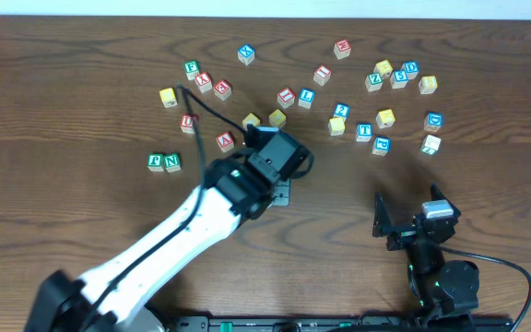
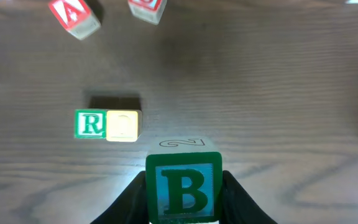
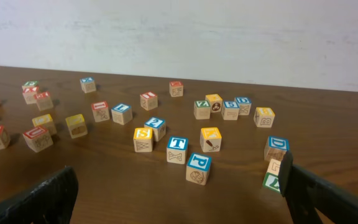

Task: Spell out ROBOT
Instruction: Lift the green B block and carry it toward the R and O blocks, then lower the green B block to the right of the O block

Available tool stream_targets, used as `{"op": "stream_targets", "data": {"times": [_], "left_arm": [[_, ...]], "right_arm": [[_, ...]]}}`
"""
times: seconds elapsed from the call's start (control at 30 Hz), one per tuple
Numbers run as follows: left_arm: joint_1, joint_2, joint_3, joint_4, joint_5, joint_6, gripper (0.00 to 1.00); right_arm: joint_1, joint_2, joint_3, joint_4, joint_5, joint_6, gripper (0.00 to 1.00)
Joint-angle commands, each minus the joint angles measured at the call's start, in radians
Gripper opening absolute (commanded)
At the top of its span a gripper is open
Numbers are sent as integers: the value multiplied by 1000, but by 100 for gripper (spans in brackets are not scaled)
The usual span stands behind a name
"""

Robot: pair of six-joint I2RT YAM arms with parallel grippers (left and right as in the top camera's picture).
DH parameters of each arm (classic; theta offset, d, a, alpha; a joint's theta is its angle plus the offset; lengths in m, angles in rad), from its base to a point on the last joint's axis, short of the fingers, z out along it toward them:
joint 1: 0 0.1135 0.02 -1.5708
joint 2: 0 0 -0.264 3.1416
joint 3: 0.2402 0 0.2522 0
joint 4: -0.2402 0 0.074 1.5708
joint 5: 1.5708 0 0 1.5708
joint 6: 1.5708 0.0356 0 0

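In the left wrist view, the green-framed wooden block marked R (image 2: 90, 124) lies at the left. A yellow-framed wooden block (image 2: 123, 126) touches its right face; its letter is too faint to read, but we judge it to be the O. The row's long axis runs left to right on the dark wooden table (image 2: 260, 93). The open slot is just right of the yellow block.

The left gripper (image 2: 183, 202) pinches the green-framed wooden block marked B (image 2: 183, 190) by its left and right faces. This block lies nearer than the row and slightly right of the slot, so we judge that the coming move goes far and a little left.

The right gripper (image 3: 179, 193) is spread and empty, well apart from the row.
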Motion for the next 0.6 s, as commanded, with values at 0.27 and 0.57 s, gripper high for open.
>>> {"op": "stream_targets", "data": {"times": [0.27,0.57], "left_arm": [[-2,199,-11,34,-28,-75,7],[-2,200,-45,75,-32,-98,7]], "right_arm": [[-9,-2,-1,-5,8,10,99],[-9,-2,-2,-5,8,10,99]]}}
